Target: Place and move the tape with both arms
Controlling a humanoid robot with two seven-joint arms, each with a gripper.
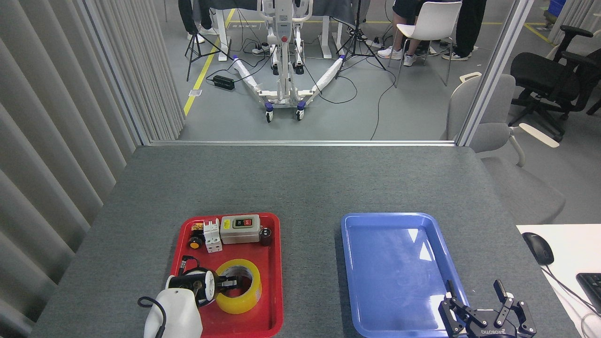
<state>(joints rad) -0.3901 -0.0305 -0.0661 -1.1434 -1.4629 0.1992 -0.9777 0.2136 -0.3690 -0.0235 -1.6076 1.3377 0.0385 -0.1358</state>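
The tape (244,300), a wide yellow roll with a white printed core, lies flat in the near half of the red tray (277,281). My left gripper (231,283) comes in low from the left, and its dark fingers (225,283) lie across the roll's left wall, tips reaching into the core. How wide they stand is not visible. My right gripper (474,288) is open at the bottom right, fingers pointing up, with nothing between them. It sits over the near right corner of the blue tray (399,263), which holds nothing.
At the red tray's far end are a grey switch box (240,229), a white breaker (212,236), a yellow-orange push button (194,243) and a small black part (265,236). To the right, a white desk holds a mouse (537,248) and a keyboard (592,287).
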